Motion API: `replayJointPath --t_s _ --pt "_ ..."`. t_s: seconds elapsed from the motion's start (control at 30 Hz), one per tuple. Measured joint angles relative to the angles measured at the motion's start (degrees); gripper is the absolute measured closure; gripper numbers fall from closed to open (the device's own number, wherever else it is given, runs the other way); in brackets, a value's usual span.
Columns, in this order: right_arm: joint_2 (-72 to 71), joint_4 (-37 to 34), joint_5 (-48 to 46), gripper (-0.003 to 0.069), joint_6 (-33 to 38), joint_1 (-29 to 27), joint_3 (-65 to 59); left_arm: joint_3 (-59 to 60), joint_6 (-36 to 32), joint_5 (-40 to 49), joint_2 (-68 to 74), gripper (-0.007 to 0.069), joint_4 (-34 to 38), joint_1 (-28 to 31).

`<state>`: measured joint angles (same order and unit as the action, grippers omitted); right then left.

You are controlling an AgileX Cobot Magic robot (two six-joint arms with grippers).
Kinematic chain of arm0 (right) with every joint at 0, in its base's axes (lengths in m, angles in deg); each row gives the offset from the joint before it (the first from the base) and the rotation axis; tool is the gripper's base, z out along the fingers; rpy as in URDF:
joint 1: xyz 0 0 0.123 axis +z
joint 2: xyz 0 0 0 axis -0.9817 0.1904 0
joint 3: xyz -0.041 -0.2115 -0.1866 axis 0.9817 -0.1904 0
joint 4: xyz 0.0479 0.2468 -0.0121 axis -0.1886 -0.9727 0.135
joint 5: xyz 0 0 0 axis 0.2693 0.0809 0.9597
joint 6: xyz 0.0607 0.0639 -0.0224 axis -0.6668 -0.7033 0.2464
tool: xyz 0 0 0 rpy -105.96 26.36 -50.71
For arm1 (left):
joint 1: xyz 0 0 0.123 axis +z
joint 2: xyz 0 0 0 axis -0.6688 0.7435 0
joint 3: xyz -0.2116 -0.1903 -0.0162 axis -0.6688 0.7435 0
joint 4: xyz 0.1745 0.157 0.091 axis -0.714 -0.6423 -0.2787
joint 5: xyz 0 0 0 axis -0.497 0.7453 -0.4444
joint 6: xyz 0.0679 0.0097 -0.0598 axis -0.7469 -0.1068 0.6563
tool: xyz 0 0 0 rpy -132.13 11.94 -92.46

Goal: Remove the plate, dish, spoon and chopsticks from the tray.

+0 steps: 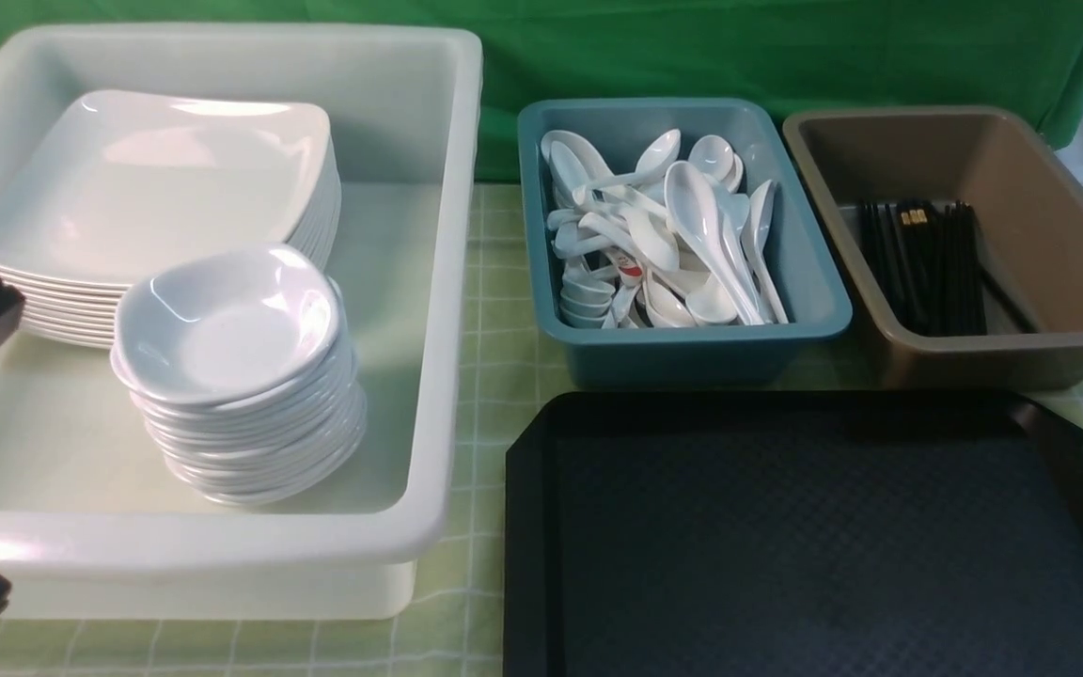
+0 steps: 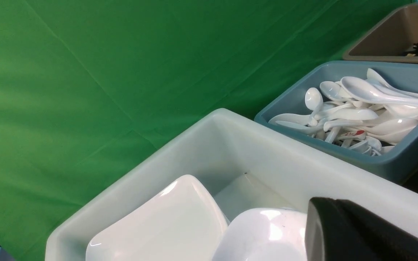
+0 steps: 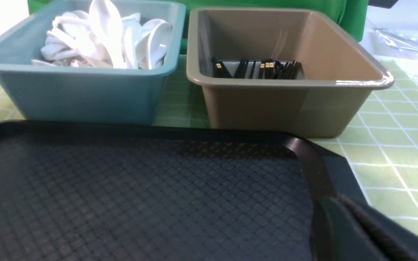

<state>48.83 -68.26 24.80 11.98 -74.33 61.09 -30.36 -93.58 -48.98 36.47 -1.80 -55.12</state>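
Large black rectangular plastic tray point(image 1: 824, 545): matt, finely cross-hatched texture. White square plates point(image 1: 156, 179) and white soup spoons point(image 1: 673, 235): glossy, smooth. White plastic tub point(image 1: 447, 282): smooth, semi-gloss. Green checked tablecloth point(image 1: 494, 376): cloth.

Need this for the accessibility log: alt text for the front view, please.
A black tray sits bare at front right on a green checked cloth. Behind it, a teal tub holds white spoons and a brown tub holds black chopsticks. On the left, a white tub contains stacked square plates and small dishes.
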Motion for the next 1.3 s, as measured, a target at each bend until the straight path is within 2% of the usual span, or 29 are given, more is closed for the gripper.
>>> replayJointPath --t_s 0.1,0.17,0.3,0.4,0.57,1.3 --pt "0.0 -0.1 0.1 0.0640 0.1 0.0 0.0 0.0 0.0 0.0 0.0 0.0616 -0.3 0.0" --pt "0.0 -1.8 0.1 0.0639 3.8 0.0 0.0 0.0 0.0 0.0 0.0 0.0616 -0.4 0.0" --pt "0.0 -8.9 -0.3 0.0639 15.8 0.0 0.0 0.0 0.0 0.0 0.0 0.0616 -0.4 0.0" --pt "0.0 -10.8 -2.7 0.0639 18.8 0.0 0.0 0.0 0.0 0.0 0.0 0.0616 -0.5 0.0" --pt "0.0 -11.1 -5.4 0.0638 19.4 0.0 0.0 0.0 0.0 0.0 0.0 0.0616 -0.6 0.0" --pt "-0.1 -11.4 -5.5 0.0584 20.1 0.0 0.0 0.0 0.0 0.0 0.0 0.0616 -0.6 0.0"
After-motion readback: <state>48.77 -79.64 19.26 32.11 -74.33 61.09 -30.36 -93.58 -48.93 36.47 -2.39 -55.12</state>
